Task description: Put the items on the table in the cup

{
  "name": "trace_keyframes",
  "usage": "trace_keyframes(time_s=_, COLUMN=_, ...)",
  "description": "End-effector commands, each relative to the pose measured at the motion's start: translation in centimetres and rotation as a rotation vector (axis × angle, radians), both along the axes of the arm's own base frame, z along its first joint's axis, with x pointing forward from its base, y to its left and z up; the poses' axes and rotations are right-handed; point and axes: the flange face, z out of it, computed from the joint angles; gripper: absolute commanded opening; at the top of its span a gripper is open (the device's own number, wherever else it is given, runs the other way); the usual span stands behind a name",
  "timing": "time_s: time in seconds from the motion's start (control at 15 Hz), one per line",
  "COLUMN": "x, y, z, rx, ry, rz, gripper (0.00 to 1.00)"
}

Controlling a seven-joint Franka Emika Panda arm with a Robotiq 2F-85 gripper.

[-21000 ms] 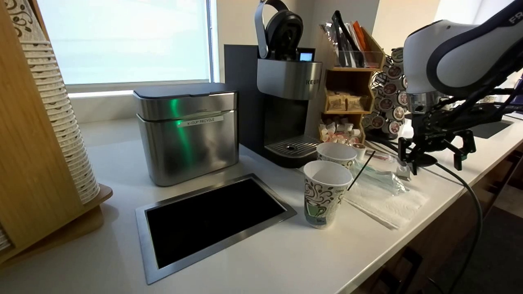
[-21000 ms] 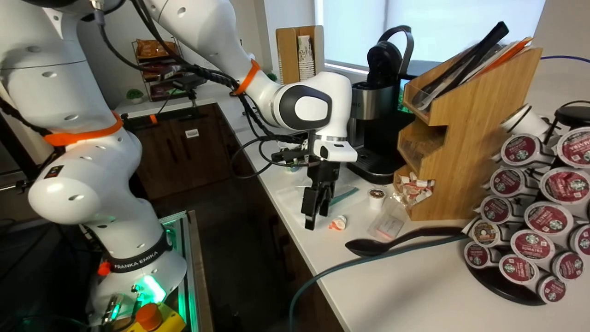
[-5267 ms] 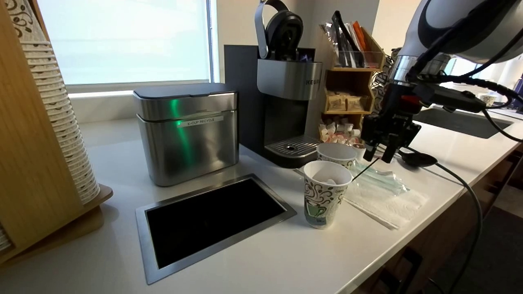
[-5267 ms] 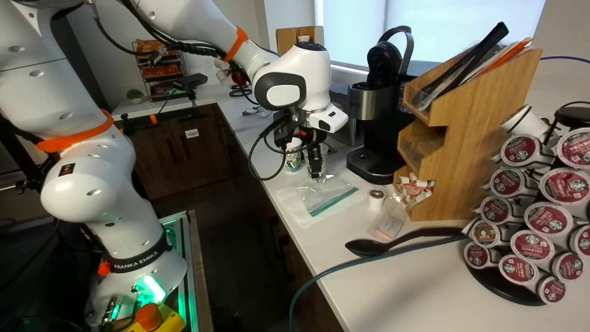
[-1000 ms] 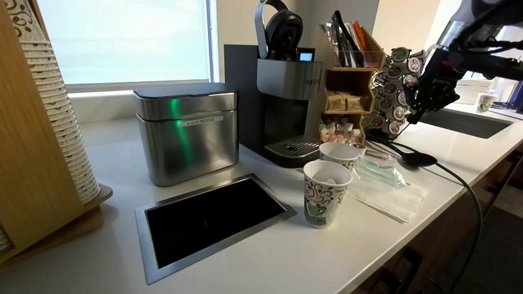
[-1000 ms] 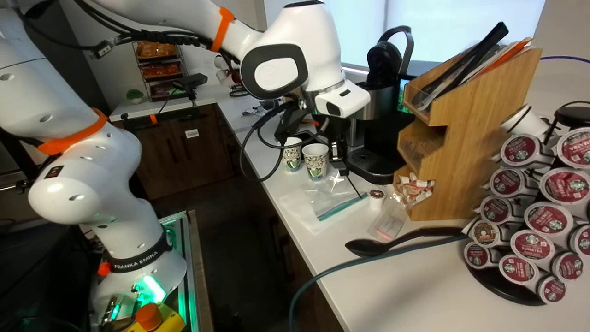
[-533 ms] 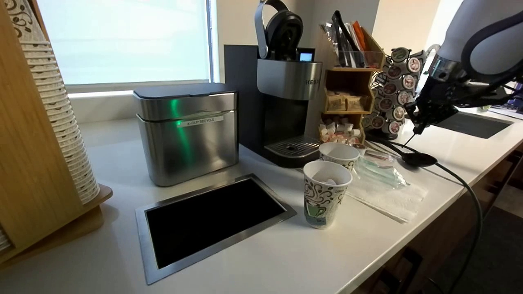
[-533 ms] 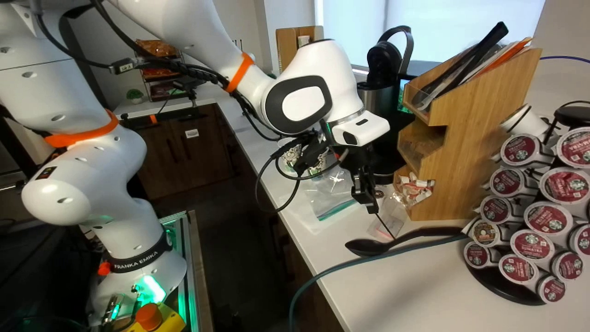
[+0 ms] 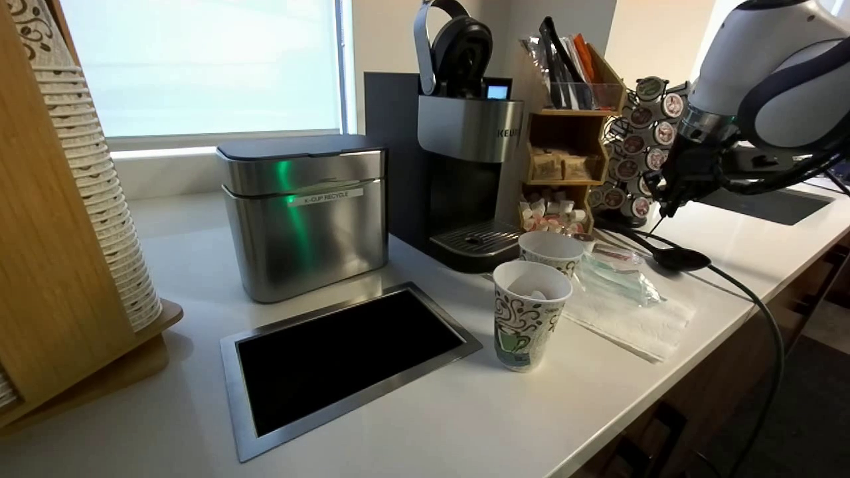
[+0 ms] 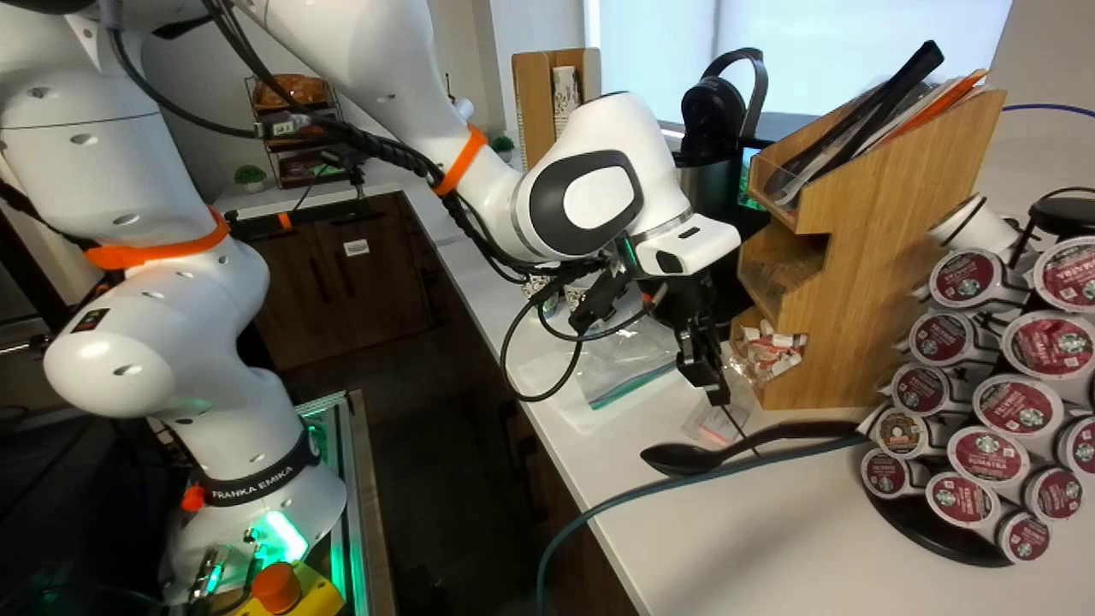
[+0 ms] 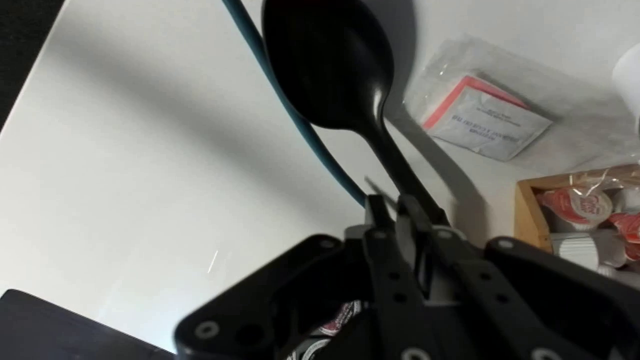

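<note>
In an exterior view, the nearer paper cup (image 9: 528, 332) stands upright with whitish contents (image 9: 536, 295), a second paper cup (image 9: 551, 245) just behind; creamer capsules (image 9: 554, 211) lie low in the bamboo organizer (image 9: 578, 133). The fingers (image 10: 701, 368) are clamped on a black stirrer (image 10: 741, 431), slanting down by the spoon (image 10: 684, 459), well apart from both cups. Worktop (image 10: 753, 547) spreads between teal cable (image 11: 320, 146), pod carousel (image 10: 915, 526) and front edge (image 10: 618, 565).

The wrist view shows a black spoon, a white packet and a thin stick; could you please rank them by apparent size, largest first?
1. Black spoon
2. White packet
3. Thin stick, only partly visible
</note>
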Motion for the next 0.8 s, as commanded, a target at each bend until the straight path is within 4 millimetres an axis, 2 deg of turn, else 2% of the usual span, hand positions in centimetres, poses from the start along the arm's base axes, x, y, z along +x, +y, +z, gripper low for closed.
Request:
trace_keyframes(time_s=0.0, x=0.8, y=0.2, z=-0.5, rx=-0.024, ry=-0.004, rz=-0.015, gripper=0.44)
trace_keyframes(time_s=0.2, x=0.0, y=2.0, z=0.2, rx=0.106, ry=0.035, rz=0.019, gripper=0.66)
trace_keyframes(time_s=0.27, x=-0.7, y=3.1, z=0.5, rx=0.149, ry=0.038, rz=0.063, gripper=0.74)
trace_keyframes(time_s=0.47, x=-1.6, y=4.9, z=2.7, rx=0.215, ry=0.103, rz=0.203, gripper=0.96)
trace_keyframes(time_s=0.6, x=-2.3, y=5.1, z=4.5, rx=0.227, ry=0.135, rz=0.297, gripper=1.0)
trace_keyframes(time_s=0.67, x=-0.5, y=4.6, z=3.0, rx=0.202, ry=0.114, rz=0.225, gripper=0.93)
trace_keyframes(time_s=0.73, x=-0.9, y=4.8, z=4.0, rx=0.205, ry=0.122, rz=0.257, gripper=1.0)
